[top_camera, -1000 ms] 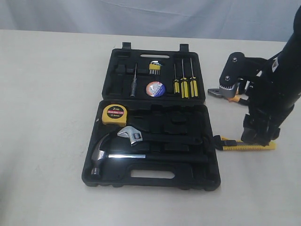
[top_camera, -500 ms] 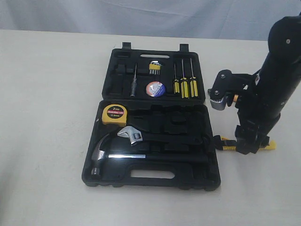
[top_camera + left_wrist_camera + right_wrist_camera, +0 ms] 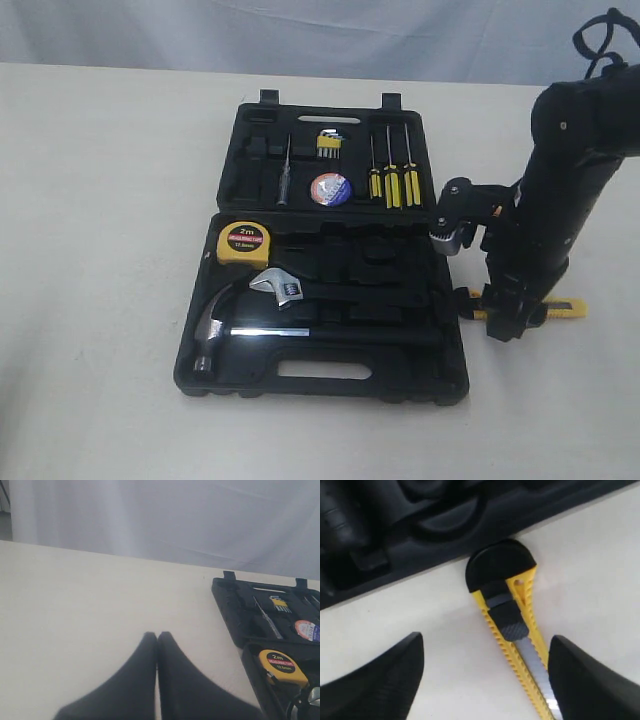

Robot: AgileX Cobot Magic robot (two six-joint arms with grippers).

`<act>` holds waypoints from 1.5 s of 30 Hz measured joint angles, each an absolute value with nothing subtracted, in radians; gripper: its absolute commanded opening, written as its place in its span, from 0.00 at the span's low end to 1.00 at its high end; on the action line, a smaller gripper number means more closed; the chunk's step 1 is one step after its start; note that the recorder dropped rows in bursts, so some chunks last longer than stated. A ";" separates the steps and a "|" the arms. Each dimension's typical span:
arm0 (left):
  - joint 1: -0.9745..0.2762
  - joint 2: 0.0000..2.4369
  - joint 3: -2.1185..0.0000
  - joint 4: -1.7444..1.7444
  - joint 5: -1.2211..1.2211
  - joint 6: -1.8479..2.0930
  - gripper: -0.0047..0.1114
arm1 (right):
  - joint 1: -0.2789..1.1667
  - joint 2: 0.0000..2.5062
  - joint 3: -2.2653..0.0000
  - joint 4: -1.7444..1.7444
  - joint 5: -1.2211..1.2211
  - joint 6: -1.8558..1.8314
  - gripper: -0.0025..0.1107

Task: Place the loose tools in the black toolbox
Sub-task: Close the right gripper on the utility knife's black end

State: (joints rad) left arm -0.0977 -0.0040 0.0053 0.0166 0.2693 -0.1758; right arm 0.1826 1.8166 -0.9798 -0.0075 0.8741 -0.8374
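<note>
Box: the black toolbox [image 3: 410, 380] lies open on the desk [image 3: 110, 250], with the lid half at 12 o'clock and the tray half with its slot handle at 6 o'clock.
Done, tape measure: the yellow tape measure [image 3: 244, 243] sits in its recess at the tray's 10 o'clock corner.
Done, tape roll: the small tape roll [image 3: 330, 189] rests in the lid half, near its middle.
Left, knife: the utility knife [image 3: 562, 310] lies flat on the desk at 3 o'clock of the tray. It is outside the box, with its black end cap just beside the box wall.
Unsettled, pliers: we cannot find the pliers in any view. No recess shows them, and the right arm hides part of the desk at 3 o'clock of the box.
Right tool: the right tool [image 3: 485, 650] hangs low over the knife with its fingers [image 3: 380, 680] wide apart. One finger is on each side of the yellow body. They are not clamped on it, and we cannot tell whether they touch the desk.
Left tool: the left tool [image 3: 157, 645] has its fingers pressed together on nothing, over bare desk and well apart from the box.
Not ours: the hammer [image 3: 215, 325], wrench [image 3: 285, 288] and screwdrivers [image 3: 395, 180] are seated in their recesses.
Progress: we judge the task about half done, with two of the four loose tools in. The knife grasp looks like the step in hand, and carrying it to a free tray recess comes after. The pliers are left to do if they are out on the desk.
</note>
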 measured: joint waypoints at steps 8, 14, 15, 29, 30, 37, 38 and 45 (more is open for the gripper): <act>-0.098 -0.004 0.005 0.017 0.269 -0.176 0.04 | 0.183 1.835 -0.980 -0.099 0.870 -0.754 0.43; -0.098 -0.004 0.005 0.017 0.269 -0.176 0.04 | 0.183 1.835 -0.980 -0.102 0.874 -0.752 0.43; -0.098 -0.004 0.005 0.017 0.269 -0.176 0.04 | 0.183 1.835 -0.980 -0.102 0.874 -0.752 0.43; -0.098 -0.004 0.005 0.018 0.269 -0.176 0.04 | 0.183 1.837 -0.980 -0.102 0.837 -0.752 0.43; -0.098 -0.004 0.005 0.018 0.269 -0.176 0.04 | 0.183 1.840 -0.980 -0.102 0.837 -0.752 0.43; -0.098 -0.004 0.005 0.018 0.269 -0.176 0.04 | 0.183 1.883 -0.980 -0.102 0.837 -0.750 0.43; -0.098 -0.004 0.005 0.018 0.269 -0.176 0.04 | 0.183 1.887 -0.980 -0.100 0.839 -0.750 0.43; -0.098 -0.004 0.005 0.018 0.269 -0.176 0.04 | 0.183 1.891 -0.980 -0.100 0.839 -0.750 0.43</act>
State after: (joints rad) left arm -0.0977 -0.0040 0.0053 0.0183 0.2693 -0.1758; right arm 0.1826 1.8915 -0.9798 -0.0997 0.8391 -0.7497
